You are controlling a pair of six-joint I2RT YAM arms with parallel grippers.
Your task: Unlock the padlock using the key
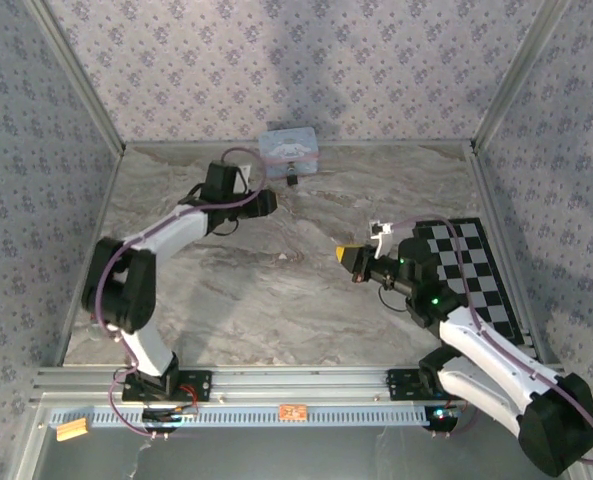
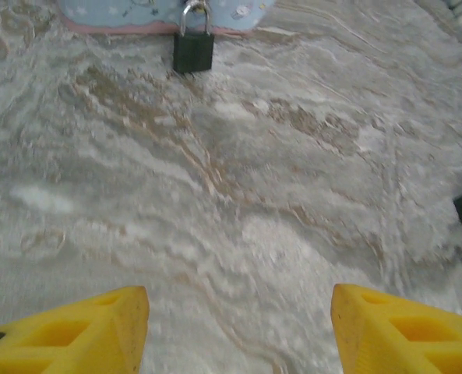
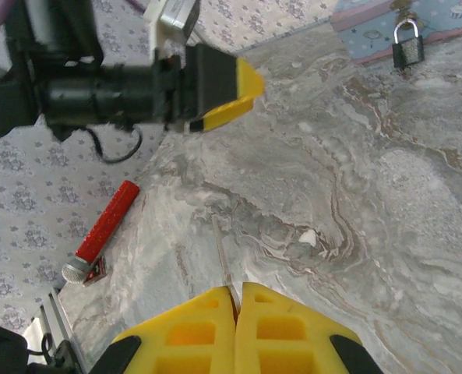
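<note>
Marbled grey table surface (image 1: 276, 290), boxed in by patterned wallpaper. At the middle of its far edge sits a pale blue tin (image 1: 288, 150). The padlock (image 2: 193, 48) hangs just in front of it, black body upright, silvery shackle hooked onto the tin's near side.

The left gripper (image 2: 238, 312) hovers near the padlock and faces it, yellow fingers spread wide with nothing between them. The right gripper (image 3: 236, 300) is toward the right side of the surface, well apart from the padlock. Its fingers are pressed together on the key (image 3: 221, 251) — a thin sliver jutting forward from the seam between them. A checkered board (image 1: 471, 270) lies along the right edge.

The step in hand looks like the approach: the key is gripped and the lock is not yet touched. Next, the open left fingers would likely need to close around the black body to steady it. The right arm must then carry the key across and line its tip up with the keyhole — which is not visible from here, so the alignment will be delicate.
</note>
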